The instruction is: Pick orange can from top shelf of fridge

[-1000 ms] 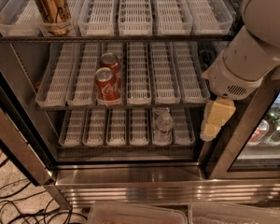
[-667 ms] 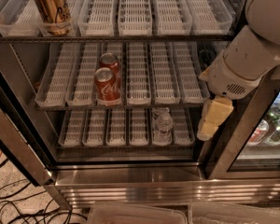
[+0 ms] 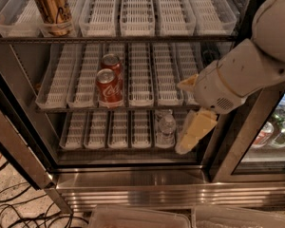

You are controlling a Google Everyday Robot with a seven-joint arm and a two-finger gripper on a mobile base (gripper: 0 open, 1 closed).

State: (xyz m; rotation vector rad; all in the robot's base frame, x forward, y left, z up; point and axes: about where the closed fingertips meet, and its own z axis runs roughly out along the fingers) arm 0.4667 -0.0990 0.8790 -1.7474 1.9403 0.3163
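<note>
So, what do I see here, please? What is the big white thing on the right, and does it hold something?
There is only one picture, from a camera that looks down into an open fridge. Where the camera is mounted is not known. The big white thing on the right is a robot arm. Its gripper, the cream part hanging from the arm, is low on the right, in front of the bottom shelf. I see nothing in it. The orange can stands at the far left of the top shelf, well away from the gripper. On the middle shelf stand two red cans, one behind the other. On the bottom shelf stands a clear bottle.
</note>
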